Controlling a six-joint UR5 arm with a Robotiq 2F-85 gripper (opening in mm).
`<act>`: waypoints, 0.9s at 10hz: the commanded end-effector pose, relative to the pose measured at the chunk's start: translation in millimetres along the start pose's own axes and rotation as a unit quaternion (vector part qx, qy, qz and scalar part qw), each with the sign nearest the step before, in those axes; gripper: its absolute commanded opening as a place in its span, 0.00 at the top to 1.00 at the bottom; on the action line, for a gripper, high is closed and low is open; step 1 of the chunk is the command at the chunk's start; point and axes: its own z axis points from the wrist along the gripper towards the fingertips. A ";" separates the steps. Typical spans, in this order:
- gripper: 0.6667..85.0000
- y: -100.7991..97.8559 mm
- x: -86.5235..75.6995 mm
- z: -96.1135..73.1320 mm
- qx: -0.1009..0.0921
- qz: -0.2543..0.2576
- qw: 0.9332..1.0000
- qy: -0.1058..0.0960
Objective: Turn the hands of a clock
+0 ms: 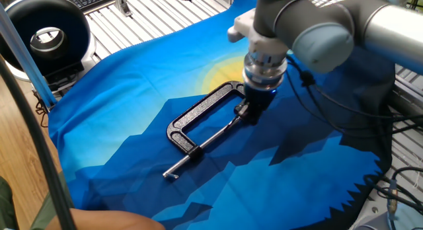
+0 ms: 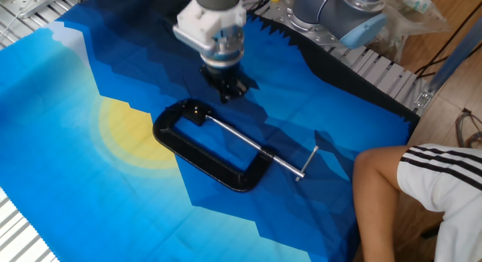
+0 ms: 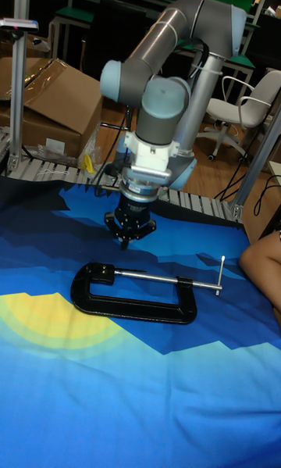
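A black C-clamp [image 3: 133, 305] lies flat on the blue cloth, also seen in one fixed view as the clamp [image 1: 198, 114] and in the other as the clamp [image 2: 184, 150]. Its silver screw [image 3: 168, 279] runs to the right. A thin black hand [image 3: 131, 271] juts from the clamp's head, just above the screw. My gripper [image 3: 127, 239] hangs above and behind that head and is clear of the clamp. The gripper [image 1: 253, 112] [image 2: 230, 89] has its fingers close together with nothing between them.
A person's bent arm and striped sleeve [image 2: 422, 187] reach in past the screw's handle end. A black round fan [image 1: 46, 32] stands off the cloth's corner. Metal slats [image 2: 376, 66] and cables border the cloth. Cardboard boxes [image 3: 55, 101] stand behind the table.
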 end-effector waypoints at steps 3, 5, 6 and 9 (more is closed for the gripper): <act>0.99 -41.9 16.1 -40.9 0.016 -0.013 1.000 0.008; 0.99 -60.0 18.8 -54.6 0.016 -0.026 1.000 0.008; 0.99 -60.6 12.9 -52.8 0.015 -0.029 0.999 0.003; 0.99 -48.9 -1.0 -50.3 -0.006 -0.045 0.999 -0.019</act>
